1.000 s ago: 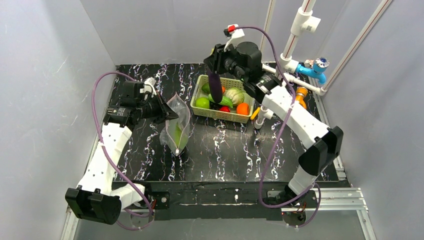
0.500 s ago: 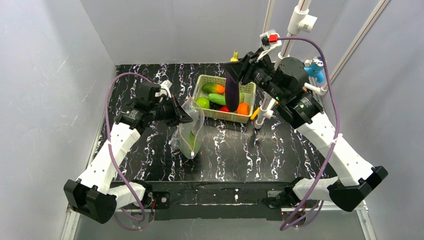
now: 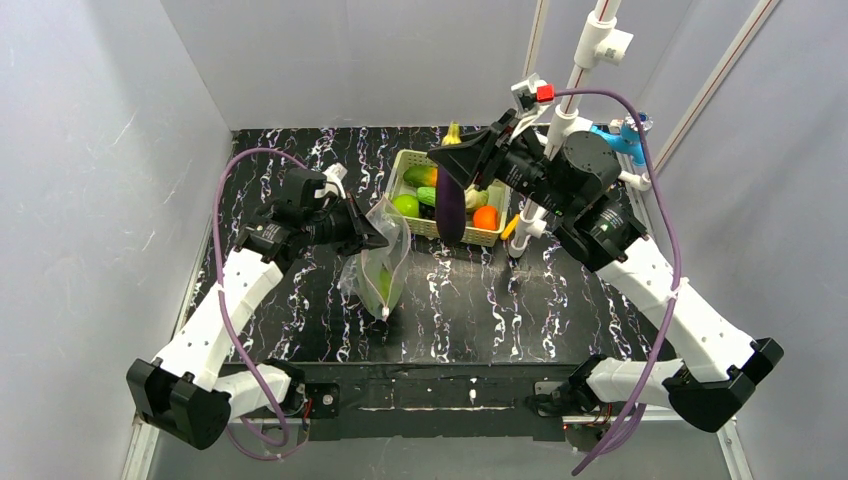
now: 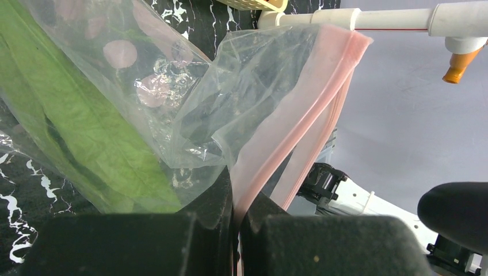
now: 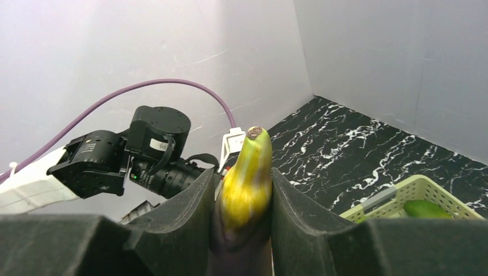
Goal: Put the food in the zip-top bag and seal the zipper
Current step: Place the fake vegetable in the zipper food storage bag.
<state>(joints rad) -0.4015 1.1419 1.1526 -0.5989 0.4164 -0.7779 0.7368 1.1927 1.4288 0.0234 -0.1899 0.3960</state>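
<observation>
1. I am pinching my left gripper (image 4: 237, 202) tight on the thin pink zipper strip (image 4: 299, 109) of the clear, crinkly plastic zip-top bag (image 4: 190, 98). At the bottom centre of the left wrist view my two black pads are pressing together with the strip caught between them.
2. The bag's mouth is gaping. Toward the upper right of that view the two pink edges are standing apart, so the zipper is not sealed.
3. A big green leaf (image 4: 75, 138) is lying inside the bag, filling the left side of the left wrist view.
4. In the overhead view the bag (image 3: 380, 265) is hanging from my left gripper (image 3: 372, 238) just left of centre, over the black marbled table (image 3: 470, 300). I cannot tell whether its lower end is resting there.
5. I am clamping my right gripper (image 5: 244, 190) on the dark purple toy piece (image 5: 248, 161). My fingers are partly apart and pressing on either side of it, and its yellow-green tip is poking up between them.
6. From overhead, that piece (image 3: 451, 210) is hanging upright from my right gripper (image 3: 458, 165) at upper centre. It is to the right of the bag's mouth and clear of it.
7. Behind it the cream lattice plastic basket (image 3: 418, 228) is holding a green apple (image 3: 405, 205), an orange (image 3: 485, 217), a cucumber (image 3: 430, 195) and a mango (image 3: 422, 176).
</observation>
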